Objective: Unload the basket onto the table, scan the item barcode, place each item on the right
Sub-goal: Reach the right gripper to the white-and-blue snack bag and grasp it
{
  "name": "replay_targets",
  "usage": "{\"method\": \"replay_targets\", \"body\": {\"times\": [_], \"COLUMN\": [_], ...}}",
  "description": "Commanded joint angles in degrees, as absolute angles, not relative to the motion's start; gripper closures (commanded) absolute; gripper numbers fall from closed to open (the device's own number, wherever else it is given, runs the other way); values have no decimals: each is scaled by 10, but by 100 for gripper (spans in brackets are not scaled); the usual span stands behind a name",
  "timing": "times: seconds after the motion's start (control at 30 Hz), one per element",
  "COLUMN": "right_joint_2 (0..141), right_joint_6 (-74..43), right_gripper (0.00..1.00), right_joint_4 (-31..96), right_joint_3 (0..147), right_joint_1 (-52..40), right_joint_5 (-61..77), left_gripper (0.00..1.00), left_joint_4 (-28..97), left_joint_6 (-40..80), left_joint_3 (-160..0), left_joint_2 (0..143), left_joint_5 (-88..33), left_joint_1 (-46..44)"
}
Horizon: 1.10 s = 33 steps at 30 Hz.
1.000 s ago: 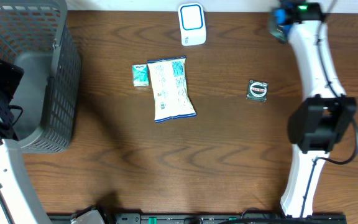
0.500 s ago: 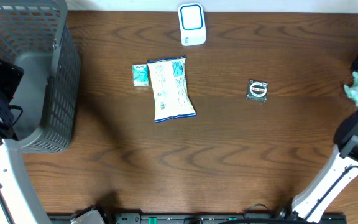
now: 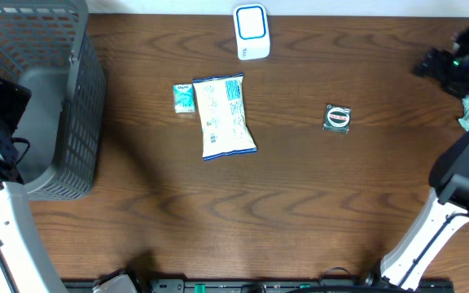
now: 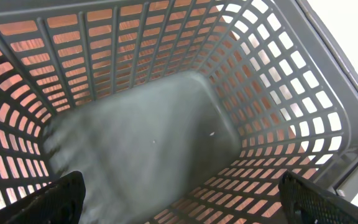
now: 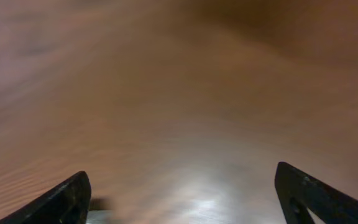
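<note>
1. The left fingers (image 4: 58, 198) are held wide open and empty above the grey basket (image 4: 328, 93). Only the basket's bare floor and latticed walls are seen beneath them.
2. The right fingers (image 5: 67, 198) are likewise spread wide apart, with nothing gripped between them. They are held over bare brown surface (image 5: 185, 93), though that view is blurred.
3. From overhead, the right arm (image 3: 454, 171) is seen stretched toward the far right corner of the surface, well apart from the things in the middle.
4. The barcode scanner (image 3: 252, 32), white with a blue face, is placed at the far edge of the surface, near its middle.
5. A white and blue snack bag (image 3: 225, 116) is laid flat near the scanner, on the robot's side of it.
6. A small teal packet (image 3: 184, 98) is found just beside the bag's far left corner.
7. A small wrapped item (image 3: 337, 118) with a round label is left alone between the bag and the right arm.
8. A crumpled teal item (image 3: 468, 110) is seen at the right edge, partly hidden by the right arm.
</note>
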State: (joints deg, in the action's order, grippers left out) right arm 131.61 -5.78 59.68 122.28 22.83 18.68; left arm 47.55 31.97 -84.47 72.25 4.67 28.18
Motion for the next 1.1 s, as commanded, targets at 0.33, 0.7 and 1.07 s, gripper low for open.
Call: {"method": "replay_targets", "body": {"times": [0.33, 0.7, 1.07], "right_joint_2": [1306, 1306, 1306], "right_joint_6": [-35, -50, -151], "right_gripper": [16, 11, 10], "right_joint_4": [587, 511, 348], "right_joint_3": [1218, 1140, 1020], "right_joint_1": [58, -145, -244], "right_joint_5": [439, 301, 295], "left_gripper": [2, 2, 2], "left_joint_4": [475, 475, 475], "left_joint_6": [325, 325, 325], "left_joint_3": [-846, -846, -846], "left_joint_2": [725, 725, 725], "left_joint_5": [52, 52, 52], "left_joint_1": [283, 283, 283]}}
